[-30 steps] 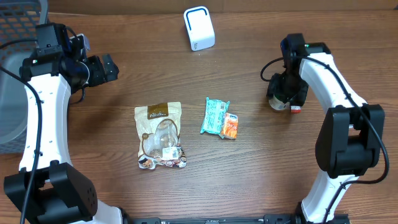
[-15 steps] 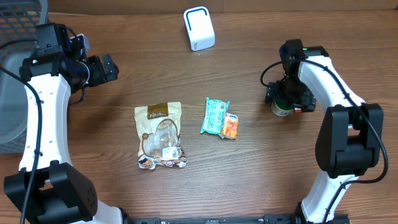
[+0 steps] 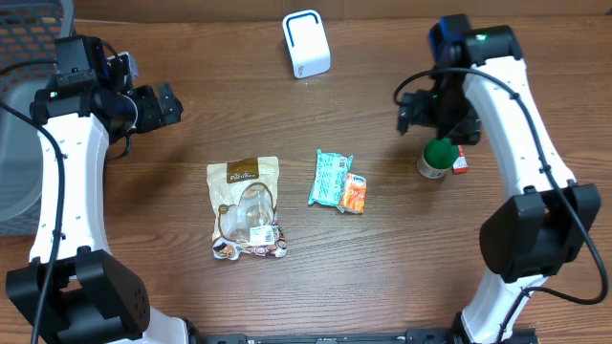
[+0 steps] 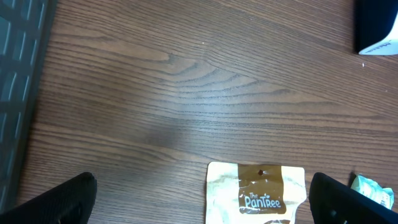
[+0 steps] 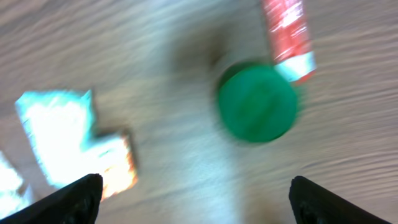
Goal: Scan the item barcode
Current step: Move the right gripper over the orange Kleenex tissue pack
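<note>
A small jar (image 3: 437, 159) is seen standing upright on the wooden table (image 3: 382, 277), toward the robot's right and well apart from the white scanner (image 3: 306, 43) at the far edge. From above the jar is almost wholly covered by its round green cap (image 5: 257, 101). Only a sliver of pale body is shown beneath it in the overhead view, and any print there is too small to be read. A red-and-white packet (image 3: 460, 163) lies just beside the jar on its outer side. In the blurred right wrist view the packet's white end is seen meeting the edge of the cap.

The right gripper (image 3: 435, 115) is held over the table just past the jar, toward the far edge. Its fingers are spread wide and nothing is caught between them — the jar stands free, with the cap lying ahead of the fingertips in the wrist view.

The left gripper (image 3: 161, 103) is held over the left part of the table beside a grey basket (image 3: 19, 124), its fingers likewise spread wide and holding nothing.

Near the middle of the table three flat things are laid out — a brown-and-white pouch (image 3: 246, 205), a teal packet (image 3: 331, 178) and a small orange packet (image 3: 353, 196) touching the teal one.
</note>
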Action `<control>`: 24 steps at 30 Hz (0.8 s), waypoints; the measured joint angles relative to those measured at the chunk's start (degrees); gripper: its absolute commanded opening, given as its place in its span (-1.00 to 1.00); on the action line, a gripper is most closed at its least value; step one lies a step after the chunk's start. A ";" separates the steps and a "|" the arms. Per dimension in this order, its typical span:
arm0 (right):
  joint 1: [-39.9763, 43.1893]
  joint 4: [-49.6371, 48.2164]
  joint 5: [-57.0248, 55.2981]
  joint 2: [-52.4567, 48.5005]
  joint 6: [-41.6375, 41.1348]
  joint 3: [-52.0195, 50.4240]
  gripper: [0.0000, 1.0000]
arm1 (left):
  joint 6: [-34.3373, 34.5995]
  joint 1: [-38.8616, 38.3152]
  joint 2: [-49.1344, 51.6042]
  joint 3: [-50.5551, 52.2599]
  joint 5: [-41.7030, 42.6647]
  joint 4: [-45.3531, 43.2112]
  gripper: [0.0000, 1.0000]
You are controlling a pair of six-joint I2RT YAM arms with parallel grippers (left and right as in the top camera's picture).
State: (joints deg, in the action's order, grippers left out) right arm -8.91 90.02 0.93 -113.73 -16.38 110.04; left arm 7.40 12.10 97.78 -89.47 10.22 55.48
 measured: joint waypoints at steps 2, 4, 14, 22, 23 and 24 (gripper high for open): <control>-1.79 -0.02 2.47 0.00 -0.07 -0.02 0.85 | 0.00 0.00 0.00 0.00 -0.02 0.00 1.00; -3.91 -0.44 4.24 0.00 -0.07 -0.39 0.81 | 0.00 0.00 0.02 0.00 0.00 0.00 1.00; -14.84 -8.44 6.05 0.00 -3.63 -9.92 0.51 | 0.00 0.00 0.00 0.00 0.00 0.00 1.00; -20.87 -19.89 4.15 0.00 -8.04 -18.88 0.20 | 0.00 0.00 0.00 0.00 0.00 0.00 1.00; -21.42 -20.59 3.39 0.00 -8.26 -19.50 0.19 | 0.00 0.00 0.00 0.00 0.00 0.00 0.99; -22.10 -21.11 2.54 0.00 -8.46 -20.22 0.18 | 0.00 0.00 0.00 0.00 -0.02 -0.02 1.00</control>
State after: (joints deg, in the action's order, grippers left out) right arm -31.00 68.90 3.46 -113.73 -24.84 89.82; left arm 7.40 12.10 97.78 -89.47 10.20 55.46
